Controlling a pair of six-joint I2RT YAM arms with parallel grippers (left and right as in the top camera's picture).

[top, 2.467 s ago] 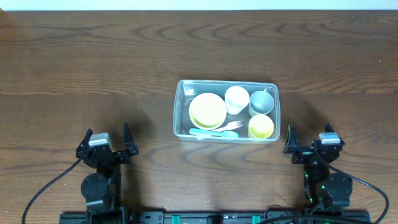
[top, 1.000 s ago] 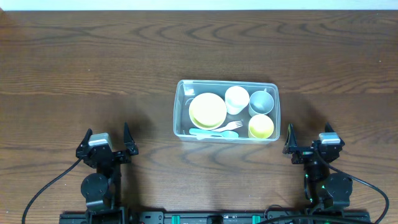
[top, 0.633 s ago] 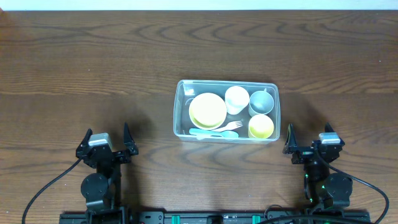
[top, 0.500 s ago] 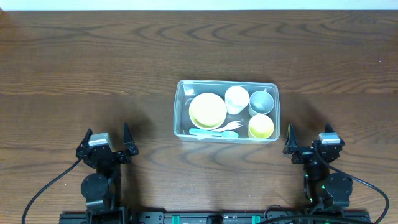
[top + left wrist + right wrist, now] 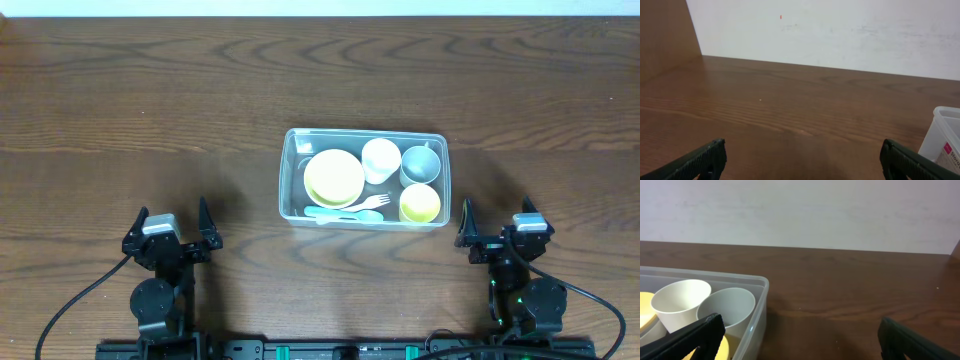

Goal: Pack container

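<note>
The container is a clear rectangular tub in the middle of the table. Inside it lie a yellow-green plate, a white cup, a grey cup, a yellow cup, and a fork beside a blue spoon. My left gripper rests open near the front left, well apart from the tub; its wrist view catches only the tub's corner. My right gripper rests open at the front right, just off the tub's corner, with nothing between its fingers.
Brown wooden table all round, with a white wall behind its far edge. Both arm bases and cables sit at the front edge.
</note>
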